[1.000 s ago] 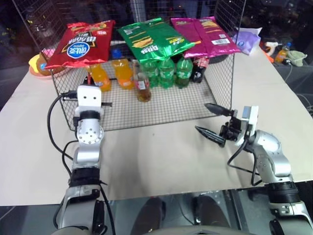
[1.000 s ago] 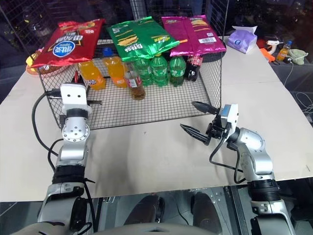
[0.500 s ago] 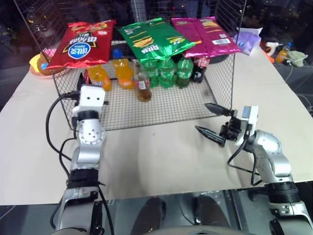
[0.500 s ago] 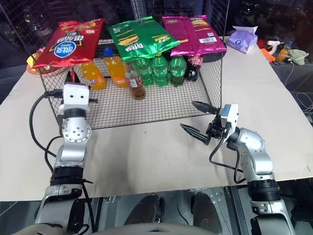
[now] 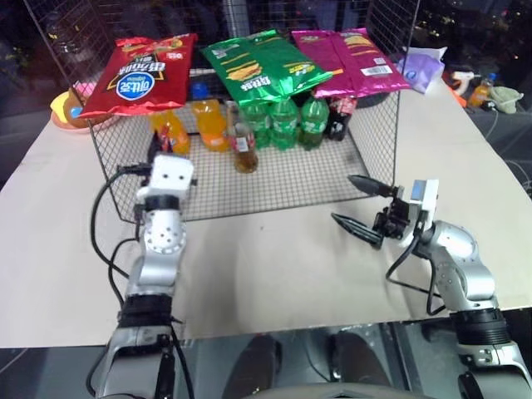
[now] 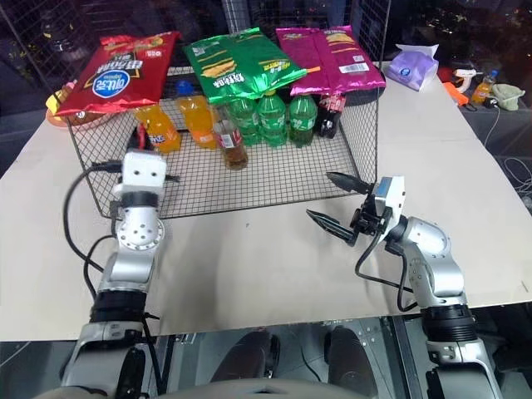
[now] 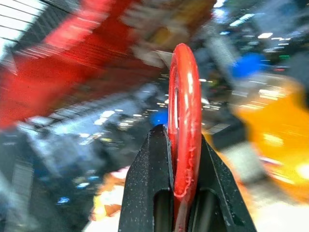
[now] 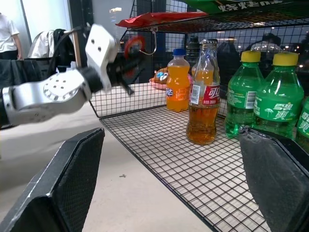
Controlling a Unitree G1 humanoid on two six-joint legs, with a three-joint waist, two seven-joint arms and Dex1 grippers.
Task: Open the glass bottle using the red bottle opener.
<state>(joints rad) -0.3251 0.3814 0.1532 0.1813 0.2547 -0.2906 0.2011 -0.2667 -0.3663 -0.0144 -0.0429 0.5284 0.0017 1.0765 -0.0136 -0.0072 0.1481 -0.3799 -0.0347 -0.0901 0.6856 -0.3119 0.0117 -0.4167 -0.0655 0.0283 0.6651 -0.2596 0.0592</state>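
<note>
The glass bottle (image 5: 243, 148) of amber liquid, with a red label, stands upright on the wire rack's lower shelf beside the green bottles; it is also in the right wrist view (image 8: 203, 99). My left gripper (image 7: 182, 137) is shut on the red bottle opener (image 7: 183, 96), whose looped end sticks out past the fingers. It hangs at the rack's front left corner, left of the bottle and apart from it. My right gripper (image 5: 341, 199) stands open over the table at the rack's front right, facing the bottle.
The wire rack (image 5: 283, 179) holds orange soda bottles (image 5: 212, 125), green bottles (image 5: 283, 120) and a dark cola bottle (image 5: 337, 116). Red, green and magenta chip bags (image 5: 262, 66) lie on its top. A purple tissue pack (image 5: 420, 66) sits at the far right.
My left arm has shifted right and a little nearer along the rack's front, carrying the opener. The right arm and the bottle have kept still.
</note>
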